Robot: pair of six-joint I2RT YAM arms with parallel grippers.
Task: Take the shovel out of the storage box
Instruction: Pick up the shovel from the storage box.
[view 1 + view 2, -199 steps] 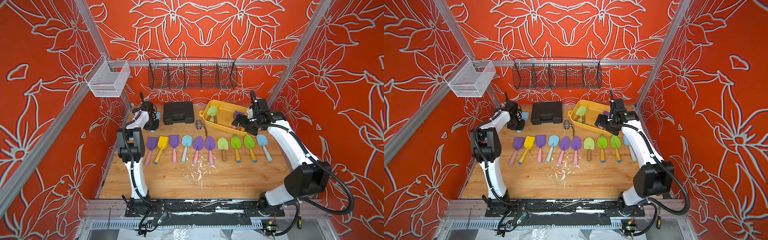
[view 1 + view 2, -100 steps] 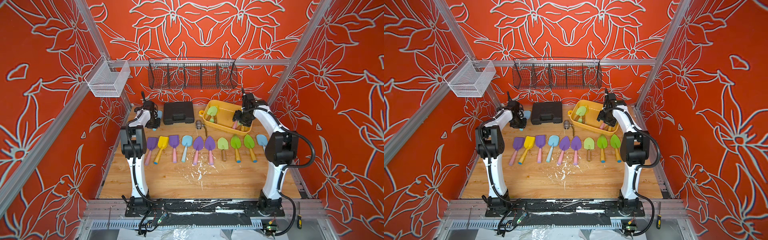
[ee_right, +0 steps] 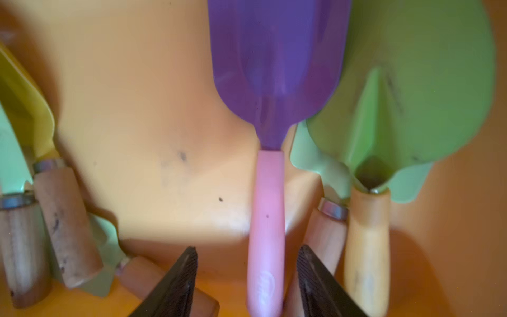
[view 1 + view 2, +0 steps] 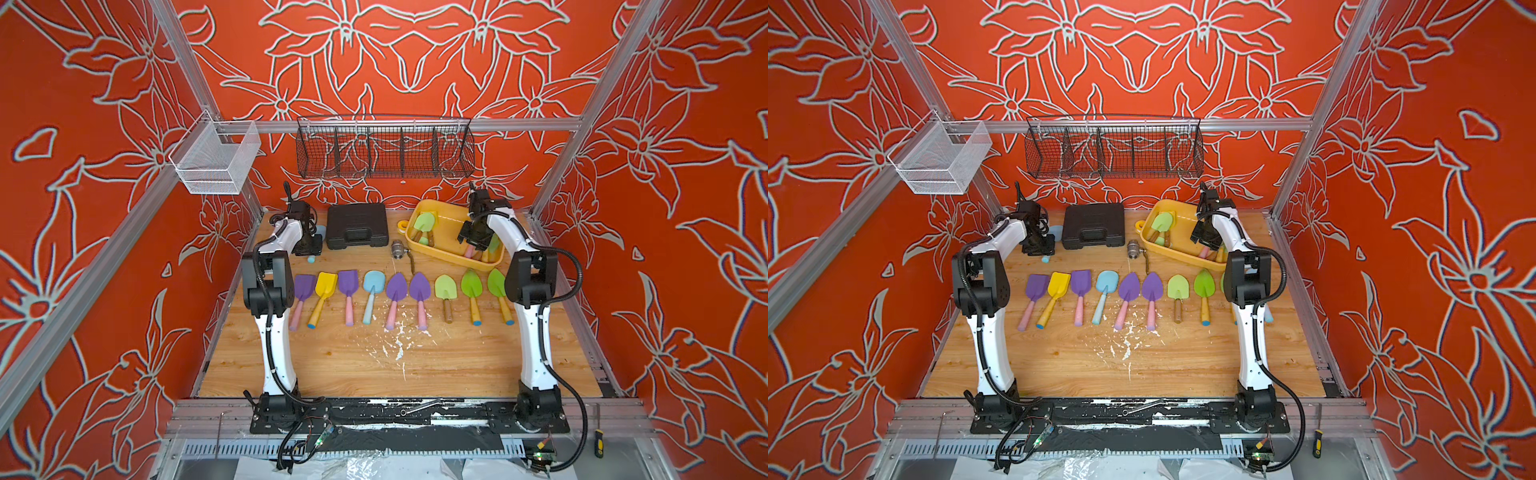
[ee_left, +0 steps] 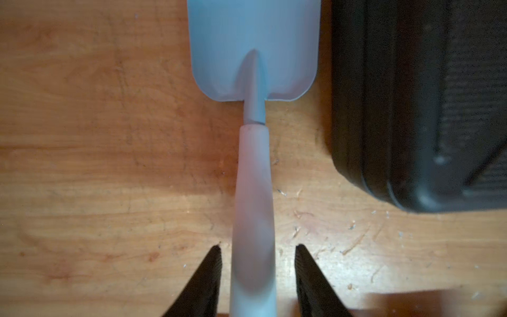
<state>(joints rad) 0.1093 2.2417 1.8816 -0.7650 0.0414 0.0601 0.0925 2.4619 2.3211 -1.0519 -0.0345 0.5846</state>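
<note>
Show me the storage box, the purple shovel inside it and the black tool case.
storage box (image 4: 451, 232): in a top view, its bare floor.
purple shovel (image 3: 277, 68): right wrist view, its blade.
black tool case (image 4: 357, 226): in a top view, its lid.

Black moulded tool case (image 4: 357, 225): lying flat and shut at the back of the wooden tabletop (image 4: 374, 374).
Small metal valve fitting (image 4: 397, 250): sitting near the case's front right corner.
White flecks (image 4: 397, 347): lying scattered across the tabletop's middle.
Black wire basket (image 4: 384, 147), five compartments: hanging from the rear aluminium rail (image 4: 519, 124).
White mesh basket (image 4: 216, 160): hanging at the rail's left end.
Yellow-and-black-handled screwdriver (image 4: 598, 442): lying on the front frame, at the right.
Orange floral wall panels (image 4: 395, 54): enclosing three sides.
</note>
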